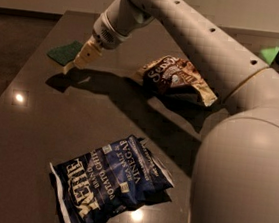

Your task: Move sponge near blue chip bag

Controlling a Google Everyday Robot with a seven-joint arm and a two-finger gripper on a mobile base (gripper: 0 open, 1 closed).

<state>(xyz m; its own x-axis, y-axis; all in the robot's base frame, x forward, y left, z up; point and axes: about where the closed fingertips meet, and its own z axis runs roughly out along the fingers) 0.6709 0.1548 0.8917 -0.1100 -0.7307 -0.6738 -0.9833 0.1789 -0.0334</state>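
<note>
Two chip bags lie on the dark table [32, 126], and one sponge is held above it.

Sponge [63, 52]: upper left of the frame, flat, green face up, close to the table's left edge, which runs on a slant from the top of the frame down toward the left border.

My gripper [78, 61]: tan, just right of the sponge, pointing down and left, its tip at the sponge's right corner. With the overlap there I cannot tell how far it is open, but it has hold of the sponge.

My arm [189, 31]: enters from the lower right, fills that side of the frame and crosses above the brown chip bag [176, 77], which lies at upper centre, well right of the sponge.

Blue chip bag [109, 180]: bottom centre, crinkled, white lettering up, its right edge next to the bulk of my arm. Well apart from the sponge.

Open room: a wide strip of bare table between the sponge and the blue chip bag, holding only the arm's shadow and one light glint. More bare surface left of the blue chip bag, out to the table's left edge.
</note>
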